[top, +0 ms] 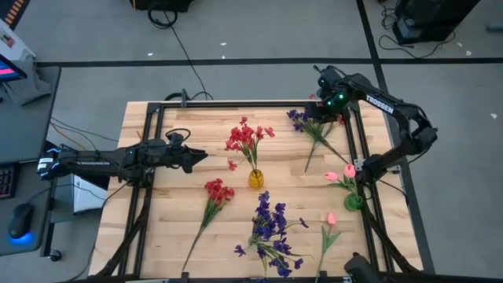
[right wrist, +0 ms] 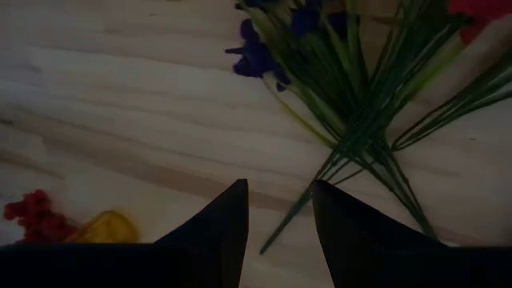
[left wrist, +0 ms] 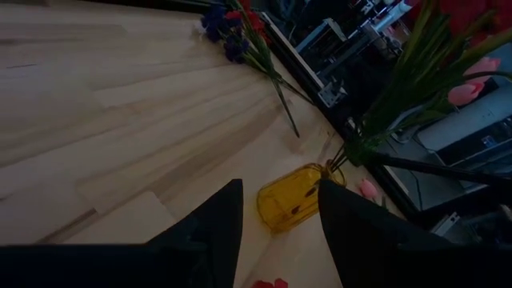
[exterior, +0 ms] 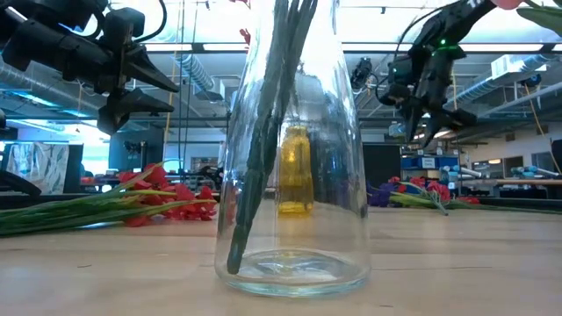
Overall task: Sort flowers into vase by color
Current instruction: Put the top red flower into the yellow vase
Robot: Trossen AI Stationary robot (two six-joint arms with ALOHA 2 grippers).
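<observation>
Two empty grippers are held parted: should the right gripper be lowered carelessly over the mixed purple-and-red sprig, its thin green stems could be missed, while the left gripper waits beside the small yellow glass vase.

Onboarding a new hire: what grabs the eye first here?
The red flowers standing in a yellow vase at the table's middle, then the purple flowers in a clear vase near the front edge. Both grippers hang open above the table, left gripper beside the red flowers.
</observation>
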